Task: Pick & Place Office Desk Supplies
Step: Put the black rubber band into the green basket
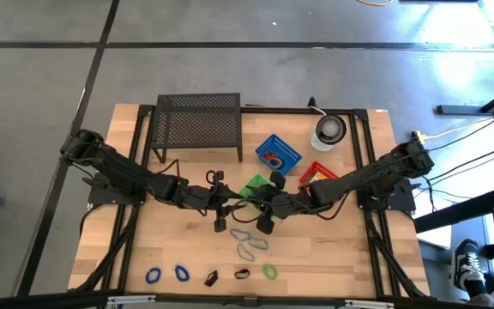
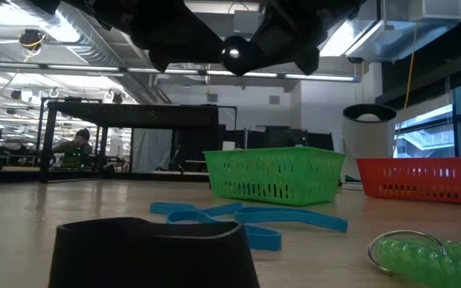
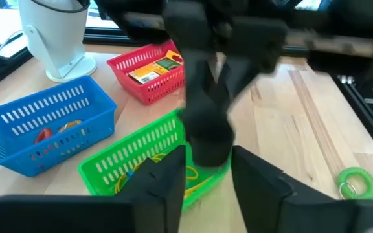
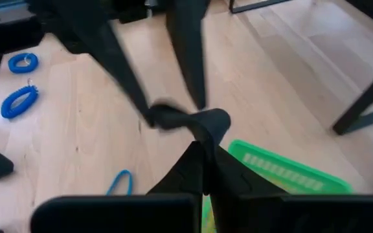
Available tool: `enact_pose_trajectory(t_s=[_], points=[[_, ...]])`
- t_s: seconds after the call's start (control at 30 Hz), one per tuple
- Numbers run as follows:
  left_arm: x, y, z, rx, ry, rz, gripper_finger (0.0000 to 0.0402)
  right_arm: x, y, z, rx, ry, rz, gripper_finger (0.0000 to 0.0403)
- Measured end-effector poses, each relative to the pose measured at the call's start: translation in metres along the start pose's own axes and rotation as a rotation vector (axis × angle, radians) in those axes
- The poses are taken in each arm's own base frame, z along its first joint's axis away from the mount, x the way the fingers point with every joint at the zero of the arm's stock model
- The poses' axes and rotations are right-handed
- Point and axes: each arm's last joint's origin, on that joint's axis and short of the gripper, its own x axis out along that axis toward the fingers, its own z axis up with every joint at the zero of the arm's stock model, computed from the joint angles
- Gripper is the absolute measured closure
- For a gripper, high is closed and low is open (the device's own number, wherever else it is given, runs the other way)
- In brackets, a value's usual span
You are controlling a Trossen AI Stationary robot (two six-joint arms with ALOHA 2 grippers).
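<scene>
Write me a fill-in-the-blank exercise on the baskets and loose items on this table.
1. The yellow-orange packets lie in the ____ basket.
2. Between the mesh rack and the red basket stands the ____ basket.
3. The two grippers meet beside the ____ basket.
4. At the front edge, two blue coils lie ____ the baskets.

Missing words: red; blue; green; outside

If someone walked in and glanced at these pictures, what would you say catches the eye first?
Most striking is how the two dark arms meet at mid-table, the left gripper and right gripper nearly touching beside the green basket. Behind them stand a blue basket and a red basket, with the black mesh rack at the far edge. Coiled loops and black bands lie along the near edge.
</scene>
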Motion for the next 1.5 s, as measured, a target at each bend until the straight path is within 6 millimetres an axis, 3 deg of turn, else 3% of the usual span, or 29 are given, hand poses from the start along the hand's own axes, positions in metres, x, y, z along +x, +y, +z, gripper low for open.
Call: enact_pose_trajectory(t_s=[0.23, 0.5, 1.17, 1.5], points=[[-0.001, -0.001, -0.003, 0.032, 0.028, 0.005, 0.0235, -0.026, -0.011, 0.009, -0.013, 0.012, -0.046, 0.0394], [-0.001, 0.001, -0.01, 0.022, 0.095, 0.02, 0.0234, -0.037, -0.017, 0.012, 0.001, 0.009, -0.102, 0.0394], [-0.001, 0.002, -0.013, -0.01, 0.127, 0.029, 0.0239, 0.039, -0.019, -0.042, 0.236, 0.173, -0.289, 0.0394], [-0.002, 0.002, -0.014, -0.006, 0.137, 0.031, 0.024, 0.048, -0.018, -0.052, 0.325, 0.245, -0.253, 0.0377]])
